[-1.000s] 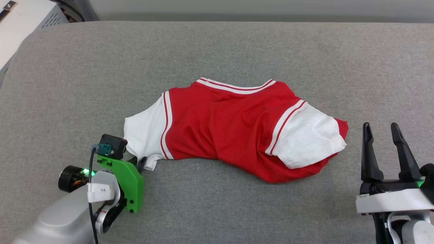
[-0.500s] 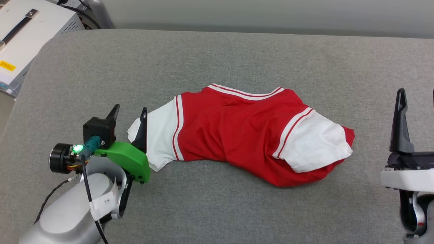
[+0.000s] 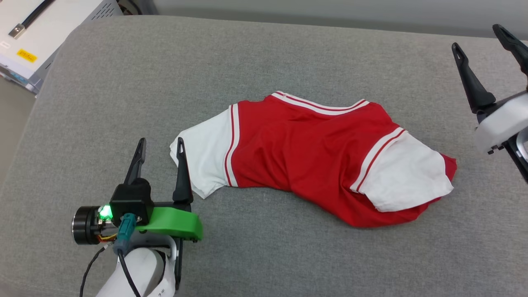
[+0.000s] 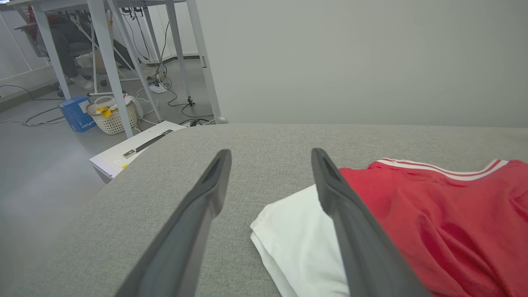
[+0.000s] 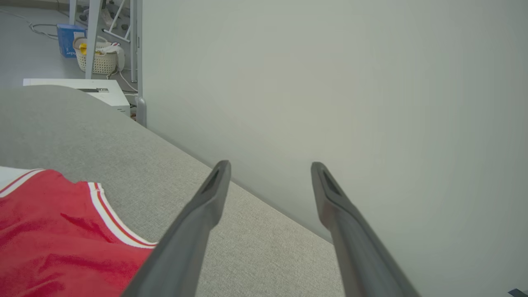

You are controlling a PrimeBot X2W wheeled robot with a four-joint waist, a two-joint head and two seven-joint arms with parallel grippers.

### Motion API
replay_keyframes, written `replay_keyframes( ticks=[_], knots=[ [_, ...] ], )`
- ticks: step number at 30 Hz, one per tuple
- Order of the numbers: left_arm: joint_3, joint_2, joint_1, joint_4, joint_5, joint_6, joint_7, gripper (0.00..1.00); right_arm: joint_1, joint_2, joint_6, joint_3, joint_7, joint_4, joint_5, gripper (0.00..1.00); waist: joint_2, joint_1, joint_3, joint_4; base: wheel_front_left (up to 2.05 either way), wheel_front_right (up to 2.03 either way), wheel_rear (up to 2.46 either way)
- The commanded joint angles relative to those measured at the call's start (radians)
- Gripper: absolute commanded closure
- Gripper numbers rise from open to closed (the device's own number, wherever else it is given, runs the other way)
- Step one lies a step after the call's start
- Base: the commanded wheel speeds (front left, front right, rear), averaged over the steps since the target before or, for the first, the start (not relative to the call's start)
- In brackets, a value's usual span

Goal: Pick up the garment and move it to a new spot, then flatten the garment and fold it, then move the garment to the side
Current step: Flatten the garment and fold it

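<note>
The garment, a red jersey T-shirt with white sleeves and striped trim, lies crumpled and partly folded across the middle of the grey padded table; no print shows on the side facing up. My left gripper stands open just left of the white left sleeve, its right finger beside the sleeve's edge and nothing between the fingers. In the left wrist view the garment lies right of the left gripper. My right gripper is open, raised at the far right, apart from the garment.
A white cabinet stands off the table's far left corner. A pale wall runs behind the table's far edge. On the floor beyond are table legs, a basket and a blue box.
The head camera has shifted. My left gripper has come away from the left sleeve's lower edge and stands open beside it. My right gripper has moved from the near right to the far right.
</note>
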Motion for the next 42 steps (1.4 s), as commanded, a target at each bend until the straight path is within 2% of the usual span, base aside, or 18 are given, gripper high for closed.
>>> replay_keyframes(
  ticks=[1, 4, 9, 12, 16, 20, 25, 30, 31, 32, 38, 42],
  knots=[
    [0.020, -0.021, 0.019, -0.005, 0.030, -0.015, -0.006, 0.00, -0.047, -0.038, -0.001, 0.048, 0.072, 0.019, 0.036, 0.00, 0.0048, 0.0000, 0.023, 0.021, 0.00, 0.00, 0.00],
    [0.055, -0.064, 0.026, -0.003, 0.078, -0.052, -0.006, 0.00, -0.122, -0.118, -0.001, 0.188, 0.250, 0.053, 0.144, 0.00, 0.0048, 0.0000, 0.047, 0.043, 0.00, 0.00, 0.00],
    [0.100, -0.125, 0.027, 0.010, 0.133, -0.103, -0.006, 0.00, -0.222, -0.210, -0.001, 0.376, 0.532, 0.086, 0.348, 0.00, 0.0048, 0.0000, 0.090, 0.079, 0.00, 0.00, 0.00],
    [0.129, -0.160, 0.022, 0.012, 0.160, -0.133, -0.006, 0.00, -0.273, -0.240, -0.001, 0.461, 0.697, 0.110, 0.472, 0.00, 0.0048, 0.0000, 0.117, 0.100, 0.00, 0.00, 0.00],
    [0.161, -0.200, 0.009, 0.009, 0.196, -0.170, -0.006, 0.00, -0.340, -0.268, -0.001, 0.552, 0.835, 0.139, 0.538, 0.00, 0.0048, 0.0000, 0.156, 0.126, 0.00, 0.00, 0.00],
    [0.186, -0.232, -0.004, 0.007, 0.227, -0.198, -0.006, 0.00, -0.392, -0.260, -0.001, 0.624, 0.870, 0.200, 0.548, 0.00, 0.0048, 0.0000, 0.191, 0.145, 0.00, 0.00, 0.00],
    [0.207, -0.260, -0.015, 0.012, 0.254, -0.227, -0.006, 0.00, -0.380, -0.224, -0.001, 0.718, 0.861, 0.307, 0.587, 0.00, 0.0048, 0.0000, 0.209, 0.158, 0.00, 0.00, 0.00],
    [0.229, -0.277, -0.012, 0.010, 0.275, -0.244, -0.006, 0.00, -0.346, -0.217, -0.001, 0.818, 0.820, 0.346, 0.629, 0.00, 0.0048, 0.0000, 0.202, 0.155, 0.00, 0.00, 0.00],
    [0.233, -0.279, -0.009, 0.012, 0.278, -0.245, -0.006, 0.00, -0.347, -0.217, -0.001, 0.828, 0.803, 0.347, 0.635, 0.55, 0.0048, 0.0000, 0.199, 0.151, 0.00, 0.00, 0.00],
    [0.239, -0.280, -0.005, 0.013, 0.283, -0.247, -0.006, 0.00, -0.352, -0.217, -0.001, 0.838, 0.776, 0.346, 0.640, 1.00, 0.0048, 0.0000, 0.191, 0.144, 0.00, 0.00, 0.00],
    [0.263, -0.284, 0.016, 0.025, 0.305, -0.263, -0.006, 0.00, -0.392, -0.238, -0.001, 0.849, 0.589, 0.328, 0.656, 1.00, 0.0048, 0.0000, 0.135, 0.103, 0.00, 0.00, 0.00],
    [0.277, -0.286, 0.044, 0.030, 0.318, -0.273, -0.006, 0.00, -0.402, -0.301, -0.001, 0.848, 0.439, 0.246, 0.640, 1.00, 0.0048, 0.0000, 0.080, 0.070, 0.00, 0.00, 0.00]
  ],
)
